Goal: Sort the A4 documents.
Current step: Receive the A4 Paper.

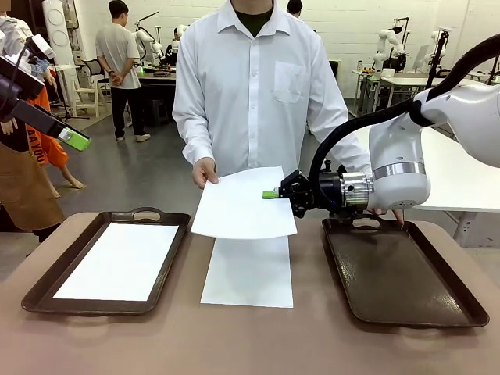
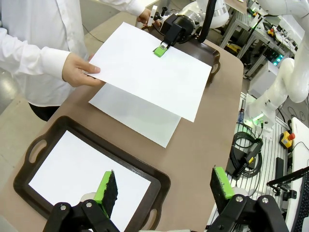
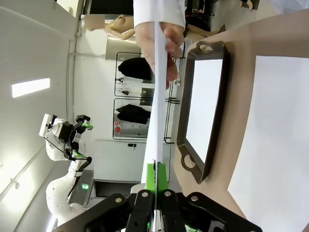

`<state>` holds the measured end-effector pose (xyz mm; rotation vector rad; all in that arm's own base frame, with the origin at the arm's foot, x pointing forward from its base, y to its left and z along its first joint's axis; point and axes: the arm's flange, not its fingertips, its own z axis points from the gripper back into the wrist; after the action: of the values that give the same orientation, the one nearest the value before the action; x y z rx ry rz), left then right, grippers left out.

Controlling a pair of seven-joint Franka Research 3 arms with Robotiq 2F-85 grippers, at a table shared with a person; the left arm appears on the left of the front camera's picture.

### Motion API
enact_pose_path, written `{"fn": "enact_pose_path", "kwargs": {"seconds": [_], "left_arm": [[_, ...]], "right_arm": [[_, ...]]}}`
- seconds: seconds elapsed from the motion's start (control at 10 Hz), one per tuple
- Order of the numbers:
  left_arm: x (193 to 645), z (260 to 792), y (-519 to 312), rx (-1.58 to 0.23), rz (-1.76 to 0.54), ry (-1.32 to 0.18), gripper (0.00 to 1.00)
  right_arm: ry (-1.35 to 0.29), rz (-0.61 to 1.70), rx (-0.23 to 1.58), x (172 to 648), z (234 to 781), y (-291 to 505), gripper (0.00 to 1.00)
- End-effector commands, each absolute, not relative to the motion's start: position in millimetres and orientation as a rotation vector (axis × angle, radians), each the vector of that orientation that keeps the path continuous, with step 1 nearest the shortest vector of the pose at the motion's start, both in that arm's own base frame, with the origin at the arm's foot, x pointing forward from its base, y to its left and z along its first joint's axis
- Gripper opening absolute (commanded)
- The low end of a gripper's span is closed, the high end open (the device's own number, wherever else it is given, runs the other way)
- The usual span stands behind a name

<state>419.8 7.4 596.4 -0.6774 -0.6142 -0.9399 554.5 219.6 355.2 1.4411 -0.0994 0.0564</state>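
We are clamping our right gripper (image 1: 273,194) on the right edge of a thin, floppy white A4 sheet (image 1: 242,205). The person's hand (image 1: 205,172) is supporting its left corner, so it is hovering unsagged above the worktop (image 1: 312,336). Our left gripper (image 2: 164,186) is hanging, jaws apart, over the rigid brown left tray (image 1: 39,293).

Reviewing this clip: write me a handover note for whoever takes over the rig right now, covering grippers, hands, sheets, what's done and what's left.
The right gripper is shut on one edge of the raised sheet. The person's hand holds the opposite edge, so the handover is not finished.
The left gripper is open, up off the table, and holds nothing.
One sheet in the left tray lies flat inside the left tray. The sheet on the table lies between the trays. The right tray holds nothing.
Done: one sheet trayed.
Left: take over the raised sheet and place it, probably in the right tray, then deal with the sheet on the table.
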Motion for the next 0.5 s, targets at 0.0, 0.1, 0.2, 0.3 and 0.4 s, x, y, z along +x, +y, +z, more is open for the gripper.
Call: {"fn": "enact_pose_path", "kwargs": {"seconds": [0.0,0.1,0.2,0.3,0.4], "left_arm": [[419.2,596.8,7.5,-0.674,-0.944,-0.612,1.00],[419.2,596.8,7.5,-0.674,-0.944,-0.612,1.00],[419.2,596.8,7.5,-0.674,-0.944,-0.612,1.00],[419.2,596.8,7.5,-0.674,-0.944,-0.612,1.00],[419.2,596.8,7.5,-0.674,-0.944,-0.612,1.00]], "right_arm": [[0.003,0.281,1.426,549.6,365.7,218.0,0.00],[-0.099,0.056,1.441,554.5,355.2,219.6,0.00],[-0.099,0.056,1.441,554.5,355.2,219.6,0.00],[-0.099,0.056,1.441,554.5,355.2,219.6,0.00],[-0.099,0.056,1.441,554.5,355.2,219.6,0.00]]}}
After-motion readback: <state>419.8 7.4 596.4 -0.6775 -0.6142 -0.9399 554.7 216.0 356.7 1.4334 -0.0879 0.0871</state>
